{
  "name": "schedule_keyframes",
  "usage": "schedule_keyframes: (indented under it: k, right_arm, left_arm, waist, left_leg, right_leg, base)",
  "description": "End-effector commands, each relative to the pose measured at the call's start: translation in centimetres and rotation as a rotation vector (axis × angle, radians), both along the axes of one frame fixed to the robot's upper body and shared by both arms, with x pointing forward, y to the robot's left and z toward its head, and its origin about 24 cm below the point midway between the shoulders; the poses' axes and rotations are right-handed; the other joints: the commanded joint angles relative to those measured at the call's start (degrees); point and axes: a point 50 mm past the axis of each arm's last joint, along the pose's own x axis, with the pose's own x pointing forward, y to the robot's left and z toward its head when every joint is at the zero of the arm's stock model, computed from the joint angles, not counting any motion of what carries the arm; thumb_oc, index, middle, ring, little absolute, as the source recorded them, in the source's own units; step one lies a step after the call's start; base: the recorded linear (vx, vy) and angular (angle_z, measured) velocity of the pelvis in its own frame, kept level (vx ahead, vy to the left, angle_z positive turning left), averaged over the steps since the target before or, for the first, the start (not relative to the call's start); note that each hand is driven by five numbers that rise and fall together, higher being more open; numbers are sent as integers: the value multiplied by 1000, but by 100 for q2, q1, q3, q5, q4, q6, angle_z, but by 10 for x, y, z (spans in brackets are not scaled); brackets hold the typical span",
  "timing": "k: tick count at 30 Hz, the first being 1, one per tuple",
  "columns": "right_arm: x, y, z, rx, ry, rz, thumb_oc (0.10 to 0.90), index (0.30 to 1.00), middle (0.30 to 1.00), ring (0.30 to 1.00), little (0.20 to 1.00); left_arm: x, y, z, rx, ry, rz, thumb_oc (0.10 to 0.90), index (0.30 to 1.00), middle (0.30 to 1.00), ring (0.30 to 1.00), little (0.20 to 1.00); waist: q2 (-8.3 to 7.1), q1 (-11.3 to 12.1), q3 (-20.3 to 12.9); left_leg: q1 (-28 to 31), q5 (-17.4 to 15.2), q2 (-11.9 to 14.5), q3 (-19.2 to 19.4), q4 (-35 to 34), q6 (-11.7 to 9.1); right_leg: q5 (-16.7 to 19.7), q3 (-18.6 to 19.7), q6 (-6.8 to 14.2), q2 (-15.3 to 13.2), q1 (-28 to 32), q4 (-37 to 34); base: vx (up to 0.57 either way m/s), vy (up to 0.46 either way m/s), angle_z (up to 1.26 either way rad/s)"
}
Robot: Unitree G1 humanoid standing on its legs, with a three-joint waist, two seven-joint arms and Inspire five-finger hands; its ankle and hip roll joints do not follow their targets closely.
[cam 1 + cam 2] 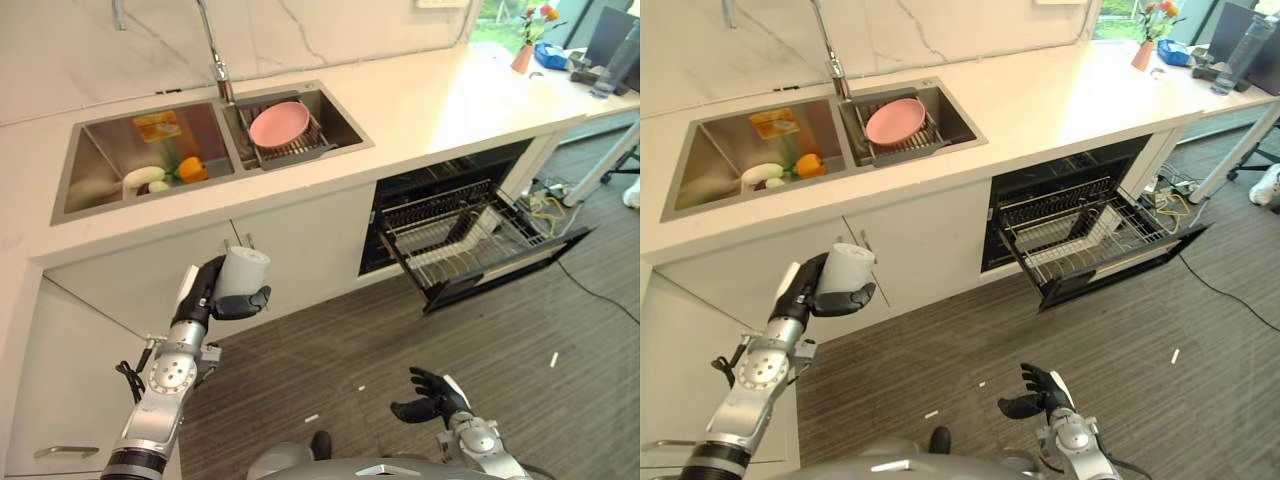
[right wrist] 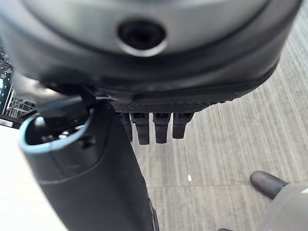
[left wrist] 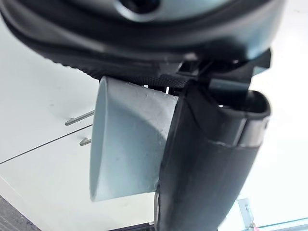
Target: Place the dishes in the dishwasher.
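Here we feared the pale grey ceramic cup [image 1: 243, 271], wrapped in our left hand [image 1: 213, 290] at lower left, could slip during the long carry to the pulled-out wire dishwasher rack [image 1: 470, 235] at right, our right hand [image 1: 432, 395] loose-fingered and empty.

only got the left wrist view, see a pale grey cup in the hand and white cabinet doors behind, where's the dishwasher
Observer: The open dishwasher is to the robot's right, under the white countertop, its wire rack pulled out.
Operator: anything in the rack yet
Observer: I can't make out any dishes in it.
Operator: other dishes left
Observer: A round pink plate lies on a dark rack in the right basin of the steel sink.
Operator: right hand free
Observer: Yes, the right hand is low over the wood-look floor, fingers relaxed, holding nothing. The left hand grips the pale grey cup.
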Motion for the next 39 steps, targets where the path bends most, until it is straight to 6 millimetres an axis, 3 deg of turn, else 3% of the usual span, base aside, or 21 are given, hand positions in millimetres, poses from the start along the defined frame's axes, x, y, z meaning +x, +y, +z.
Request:
schedule_keyframes:
  k: [1, 3, 10, 11, 13, 14, 15, 17, 18, 21, 24, 25, 26, 27, 29, 30, 33, 36, 37, 38, 39]
  right_arm:
    - [42, -22, 35, -76, -206, 7, 800, 900, 900, 900, 900]
    - [51, -23, 45, -78, -258, 5, 800, 900, 900, 900, 900]
    - [51, -24, 45, -78, -258, 4, 800, 900, 900, 900, 900]
    - [62, -27, 63, -86, -353, -2, 800, 900, 900, 900, 900]
    - [68, -32, 73, -96, -400, -13, 800, 900, 900, 900, 900]
    - [73, -36, 82, -103, -443, -29, 800, 900, 900, 900, 900]
    - [79, -40, 96, -113, -503, -43, 800, 900, 900, 900, 900]
    - [82, -38, 101, -108, -528, -34, 800, 900, 900, 900, 900]
    - [84, -33, 107, -92, -553, -11, 800, 900, 900, 900, 900]
    - [84, -27, 110, -73, -573, 16, 800, 900, 900, 900, 900]
    - [85, -22, 120, -40, -621, 45, 800, 900, 900, 900, 900]
    - [86, -20, 125, -23, -645, 50, 800, 900, 900, 900, 900]
    - [87, -20, 125, -23, -646, 50, 800, 900, 900, 900, 900]
    - [90, -21, 139, -11, -713, 47, 800, 900, 900, 900, 900]
    - [92, -23, 151, 1, -775, 27, 800, 900, 900, 900, 900]
    - [94, -25, 158, -3, -808, 14, 800, 900, 900, 900, 900]
    - [97, -25, 173, 14, -872, 11, 800, 900, 900, 900, 900]
    - [99, -25, 178, 13, -893, 11, 800, 900, 900, 900, 900]
    - [102, -23, 180, 22, -904, 16, 800, 900, 900, 900, 900]
    - [103, -24, 182, 16, -915, 5, 800, 900, 900, 900, 900]
    - [103, -24, 182, 16, -915, 5, 800, 900, 900, 900, 900]
  left_arm:
    - [10, -15, 44, 34, -236, -93, 400, 300, 300, 300, 300]
    - [12, -14, 45, 41, -236, -94, 400, 300, 300, 300, 300]
    - [12, -15, 45, 40, -237, -95, 400, 300, 300, 300, 300]
    - [9, -11, 42, 40, -226, -73, 400, 300, 300, 300, 300]
    - [9, -9, 44, 42, -231, -69, 400, 300, 300, 300, 300]
    - [10, -8, 45, 47, -234, -67, 400, 300, 300, 300, 300]
    - [12, -4, 48, 58, -250, -44, 400, 300, 300, 300, 300]
    - [12, -1, 51, 67, -264, -29, 400, 300, 300, 300, 300]
    - [12, 1, 52, 68, -272, -21, 400, 300, 300, 300, 300]
    - [10, 3, 49, 70, -266, -4, 400, 300, 300, 300, 300]
    - [9, 4, 43, 35, -256, 30, 400, 300, 300, 300, 300]
    - [9, 3, 43, 25, -259, 31, 400, 300, 300, 300, 300]
    - [9, 3, 43, 25, -259, 31, 400, 300, 300, 300, 300]
    - [10, 3, 44, 4, -269, 40, 400, 300, 300, 300, 300]
    - [13, 2, 48, -19, -301, 51, 400, 300, 300, 300, 300]
    - [16, 1, 51, -22, -315, 50, 400, 300, 300, 300, 300]
    - [19, -3, 54, -25, -334, 40, 400, 300, 300, 300, 300]
    - [20, -5, 55, -23, -341, 29, 400, 300, 300, 300, 300]
    - [22, -7, 55, -22, -339, 20, 400, 300, 300, 300, 300]
    - [23, -7, 56, -20, -342, 16, 400, 300, 300, 300, 300]
    - [23, -7, 56, -20, -342, 15, 400, 300, 300, 300, 300]
  waist:
    - [77, 9, -202]
    - [71, 8, -161]
    - [67, 37, -154]
    - [64, 5, -116]
    - [97, 21, -121]
    - [116, 11, -110]
    - [104, -8, -38]
    - [38, -43, -35]
    - [-40, -39, -82]
    - [-136, -58, -185]
    - [-126, -125, -233]
    - [-85, -133, -236]
    - [-94, -146, -248]
    - [-70, -123, -192]
    - [-63, -95, -51]
    - [-96, -95, 10]
    - [-60, -45, 48]
    - [-44, -15, 32]
    - [66, 58, 9]
    - [121, 114, 35]
    - [123, 114, 36]
  left_leg:
    - [-98, -421, 448, 497, 266, -314]
    - [-38, -545, 446, 668, 345, -220]
    - [-39, -557, 437, 696, 356, -212]
    - [158, -738, 461, 916, 393, -134]
    - [166, -775, 544, 994, 385, -160]
    - [165, -795, 640, 1010, 367, -221]
    - [339, -976, 825, 1003, 358, -420]
    - [486, -995, 873, 1013, 274, -544]
    - [588, -1031, 893, 1038, 176, -627]
    - [714, -1036, 1012, 1032, 105, -728]
    - [766, -1125, 1424, 899, 409, -870]
    - [673, -989, 1568, 851, 691, -924]
    - [633, -962, 1565, 835, 701, -933]
    - [109, -545, 1752, 637, 1790, -974]
    - [-431, -236, 1793, 476, 2858, -1000]
    - [-634, -116, 1841, 574, 3091, -1029]
    - [-918, -405, 1700, 592, 2490, -1016]
    - [-1055, -252, 1898, 558, 1696, -1155]
    - [-1177, 405, 2118, 341, 633, -1310]
    - [-1345, 668, 2281, 236, 59, -1426]
    - [-1317, 695, 2285, 240, 7, -1433]
  right_leg:
    - [-159, -145, 38, 169, -258, 659]
    - [-65, -188, 165, 28, -428, 1061]
    - [-83, -155, 174, 15, -457, 1109]
    - [169, -401, 278, -354, -603, 1371]
    - [258, -463, 248, -536, -711, 1204]
    - [362, -518, 229, -768, -813, 988]
    - [1012, -666, 448, -1350, -1050, 300]
    - [1385, -763, 589, -1541, -1158, -31]
    - [1438, -859, 691, -1551, -1061, -290]
    - [1347, -900, 698, -1442, -944, -316]
    - [1004, -741, 530, -1104, -979, -75]
    - [814, -735, 405, -946, -936, -45]
    - [834, -752, 385, -950, -949, -65]
    - [588, -779, 119, -673, -743, -148]
    - [412, -853, -71, -521, -552, -218]
    - [314, -931, -128, -488, -448, -281]
    - [187, -902, -65, -440, -270, -436]
    - [127, -868, 27, -472, -157, -521]
    - [75, -766, 117, -411, -23, -608]
    - [3, -729, 202, -422, 168, -691]
    - [3, -733, 200, -415, 178, -701]
  base:
    - [46, 108, -37]
    - [45, 86, -68]
    - [17, 9, -21]
    - [130, -13, 1]
    - [120, -112, -57]
    - [296, -434, -75]
    - [333, -479, -44]
    - [323, -413, -16]
    - [223, -257, -28]
    - [215, -261, -13]
    - [271, -336, 13]
    - [116, -201, 9]
    - [125, -362, 3]
    - [107, -376, 4]
    - [96, -368, 15]
    - [70, -183, 8]
    - [187, -5, 11]
    - [198, 163, 1]
    - [330, 313, 4]
    - [312, 322, -2]
    - [152, 150, -7]
